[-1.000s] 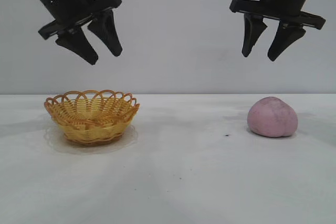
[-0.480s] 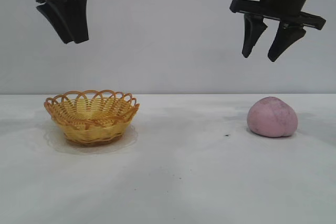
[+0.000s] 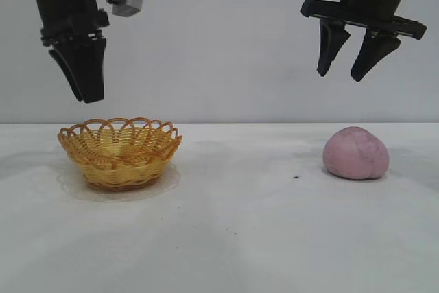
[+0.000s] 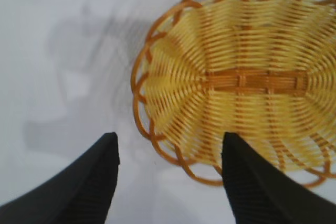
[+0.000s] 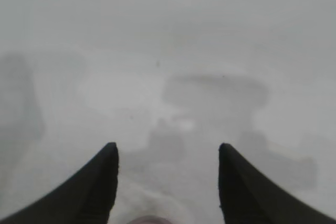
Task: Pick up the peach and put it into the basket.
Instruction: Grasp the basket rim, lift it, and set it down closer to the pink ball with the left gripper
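The left gripper [image 3: 81,77] hangs above the left part of the basket [image 3: 120,152], pointing steeply down, jaws about half open and empty; its wrist view shows the two fingers [image 4: 84,182] apart with only bench and basket rim between them. The basket, a shallow oval of yellow-orange wicker with a looped rim, sits on the white bench [image 3: 233,224] with nothing in it. In the exterior view its long axis seems to run side to side.

Well to the right of the basket lies the peach [image 3: 355,153], dull pink and rounded, resting on the bench with its crease toward the right and its broader dimension side to side. Directly above the peach, far from the basket, the right gripper [image 3: 348,66] hovers high, jaws roughly half open and holding nothing.

The step in hand looks like the left gripper's approach to the basket. To do it well, the left gripper should probably come down with its fingers astride the basket's rim and close on it.
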Action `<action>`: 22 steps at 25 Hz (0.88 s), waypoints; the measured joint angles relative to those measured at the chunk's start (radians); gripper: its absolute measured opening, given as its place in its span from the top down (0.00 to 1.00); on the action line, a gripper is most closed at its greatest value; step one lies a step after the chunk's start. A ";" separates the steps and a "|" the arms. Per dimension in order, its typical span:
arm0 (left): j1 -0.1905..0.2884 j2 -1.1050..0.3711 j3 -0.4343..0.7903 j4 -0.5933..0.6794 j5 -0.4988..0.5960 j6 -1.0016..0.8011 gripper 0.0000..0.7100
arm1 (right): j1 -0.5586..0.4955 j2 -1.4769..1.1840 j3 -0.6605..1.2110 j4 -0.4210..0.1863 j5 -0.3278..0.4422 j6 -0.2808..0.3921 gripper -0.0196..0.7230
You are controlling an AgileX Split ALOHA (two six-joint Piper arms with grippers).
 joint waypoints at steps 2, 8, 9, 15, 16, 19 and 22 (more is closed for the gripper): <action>0.000 0.032 -0.046 -0.002 0.008 0.001 0.46 | 0.000 0.000 0.000 0.000 0.000 0.000 0.49; 0.000 0.146 -0.189 -0.006 0.083 0.001 0.46 | 0.000 0.000 0.000 0.000 0.002 0.000 0.49; 0.000 0.160 -0.204 -0.006 0.084 0.001 0.46 | 0.000 0.000 0.000 0.000 0.002 0.000 0.49; 0.000 0.220 -0.258 -0.006 0.095 0.003 0.56 | 0.000 0.000 0.000 -0.004 0.003 0.000 0.49; -0.001 0.231 -0.266 -0.006 0.097 0.004 0.54 | 0.000 0.000 0.000 -0.004 0.003 0.000 0.49; -0.005 0.257 -0.271 -0.008 0.108 0.008 0.61 | 0.000 0.000 0.000 -0.008 0.003 0.000 0.49; -0.010 0.265 -0.275 -0.021 0.117 0.010 0.77 | 0.000 0.000 0.000 -0.011 0.003 0.000 0.49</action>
